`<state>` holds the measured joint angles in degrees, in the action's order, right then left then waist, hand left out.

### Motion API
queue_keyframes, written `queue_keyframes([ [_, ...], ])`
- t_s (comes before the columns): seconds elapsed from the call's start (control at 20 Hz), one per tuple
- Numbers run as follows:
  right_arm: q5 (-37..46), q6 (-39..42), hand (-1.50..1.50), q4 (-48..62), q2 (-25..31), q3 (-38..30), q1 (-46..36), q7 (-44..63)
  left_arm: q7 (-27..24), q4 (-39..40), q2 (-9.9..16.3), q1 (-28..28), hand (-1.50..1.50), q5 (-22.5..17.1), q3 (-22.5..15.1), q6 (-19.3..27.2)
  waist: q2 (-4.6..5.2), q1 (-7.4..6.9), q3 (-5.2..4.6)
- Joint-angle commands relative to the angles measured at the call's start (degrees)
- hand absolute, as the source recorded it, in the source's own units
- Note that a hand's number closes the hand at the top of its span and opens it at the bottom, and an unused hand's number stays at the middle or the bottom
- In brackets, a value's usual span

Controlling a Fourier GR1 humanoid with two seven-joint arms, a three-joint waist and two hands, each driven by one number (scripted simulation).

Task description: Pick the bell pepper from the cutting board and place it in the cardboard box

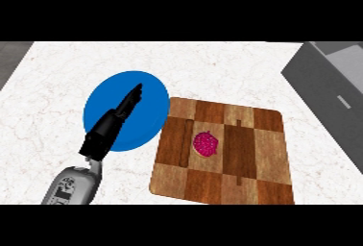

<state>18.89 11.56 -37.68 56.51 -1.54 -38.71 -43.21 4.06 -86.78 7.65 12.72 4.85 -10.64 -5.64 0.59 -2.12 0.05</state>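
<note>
Head view, looking steeply down on a white marbled counter (pixel 212 67).

A small magenta, speckled, roundish item (pixel 206 143) is seen lying on the chequered brown wooden cutting board (pixel 262 144), near the board's middle. It is taken to be the task's bell pepper, though its colour and shape are not typical of one. It is not held by anything.

No cardboard box can be made out. A round blue plate (pixel 152 96) lies just beside the board's left edge, and a grey block-like unit (pixel 333 91) is seen at the right edge of the view; whether either stands in for the box cannot be told.

The left hand (pixel 120 115), black on a grey forearm, is held over the blue plate with fingers straight and extended, nothing being grasped. The right hand is not in view.

Judged step: the pick is still outstanding, since the item rests on the board, apart from the hand. A reach rightwards and down onto the board would be called for, with fingers curled round the small item. Its target must then be found.
</note>
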Motion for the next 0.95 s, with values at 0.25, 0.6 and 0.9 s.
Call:
queue_keyframes([
  [0.25,4.1,4.0,-1.50,17.5,-6.2,1.2,-6.9,-3.8,-0.6,0.1,1.0,0.0,0.00,-1.0,1.9,-1.9,0.21,-0.28,0.09],
  [0.6,-7.6,13.5,-1.50,23.5,-5.6,-9.8,-11.0,-3.8,0.9,-1.2,0.5,0.8,0.00,-1.6,2.2,-2.1,0.25,-0.01,0.18],
  [0.9,-16.2,25.1,-1.50,29.0,-0.2,-17.6,-12.7,0.8,-2.0,0.5,-0.1,-0.7,0.00,0.6,1.1,-0.9,0.60,0.17,0.26],
])
